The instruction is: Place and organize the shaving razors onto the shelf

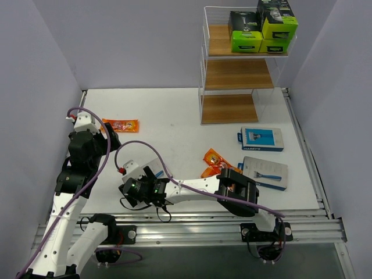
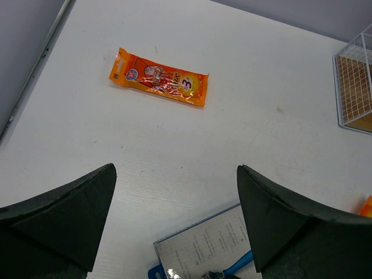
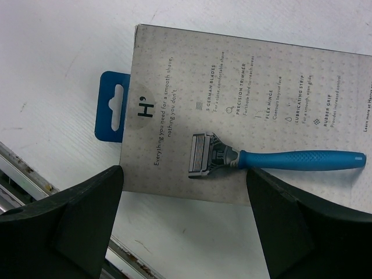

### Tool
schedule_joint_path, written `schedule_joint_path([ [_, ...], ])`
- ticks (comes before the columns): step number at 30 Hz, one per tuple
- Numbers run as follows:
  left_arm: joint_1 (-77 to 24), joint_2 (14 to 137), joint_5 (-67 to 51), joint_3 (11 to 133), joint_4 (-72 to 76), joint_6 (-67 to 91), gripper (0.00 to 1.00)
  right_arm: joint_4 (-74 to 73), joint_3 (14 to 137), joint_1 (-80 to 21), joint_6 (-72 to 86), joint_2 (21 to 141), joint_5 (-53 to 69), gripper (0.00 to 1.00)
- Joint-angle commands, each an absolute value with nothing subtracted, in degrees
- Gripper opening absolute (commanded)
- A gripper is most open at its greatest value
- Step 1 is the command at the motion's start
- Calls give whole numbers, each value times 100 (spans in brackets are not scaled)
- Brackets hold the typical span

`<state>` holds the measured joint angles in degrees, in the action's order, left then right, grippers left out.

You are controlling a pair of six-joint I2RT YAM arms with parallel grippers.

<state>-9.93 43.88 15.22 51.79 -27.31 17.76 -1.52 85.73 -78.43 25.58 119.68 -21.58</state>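
Observation:
On the top board of the shelf point(image 1: 232, 75) stand black-and-green razor boxes point(image 1: 246, 32). A grey razor card point(image 3: 250, 116) lies on the table at the near left. My right gripper point(image 3: 183, 171) is open right at the card's near edge, holding nothing. In the top view that card point(image 1: 138, 167) sits beside the right gripper point(image 1: 145, 176). My left gripper point(image 2: 174, 168) hangs open and empty above the table, with an orange razor packet point(image 2: 160, 78) ahead of it and the same card point(image 2: 209, 247) below it. In the top view the left gripper point(image 1: 109, 142) is near that packet point(image 1: 120, 125).
More orange packets point(image 1: 215, 163) lie mid-table. A blue razor card point(image 1: 261, 139) and another grey card point(image 1: 265, 172) lie at the right, in front of the shelf. The table's metal rail point(image 3: 23, 168) runs close on the near side of the right gripper.

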Motion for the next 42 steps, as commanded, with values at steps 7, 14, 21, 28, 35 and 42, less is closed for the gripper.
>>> schedule_joint_path([
  [7,-958,4307,1556,5370,-2698,1758,95,-184,8841,-7910,2540,12146,-2215,84],
  [14,-958,4307,1564,5361,-2707,1731,94,-431,9000,-7937,2540,12392,-2382,85],
  [21,-958,4298,1494,5361,-2698,1732,94,-623,8974,-7954,2584,12402,-2635,86],
  [28,-958,4280,1477,5361,-2698,1731,82,-870,8412,-7849,2689,12033,-2988,83],
  [35,-958,4263,1442,5361,-2716,1749,73,-818,7182,-7357,3085,11207,-3155,83],
  [42,-975,4298,1389,5361,-2698,1767,68,-624,6390,-6917,3085,10196,-3129,84],
])
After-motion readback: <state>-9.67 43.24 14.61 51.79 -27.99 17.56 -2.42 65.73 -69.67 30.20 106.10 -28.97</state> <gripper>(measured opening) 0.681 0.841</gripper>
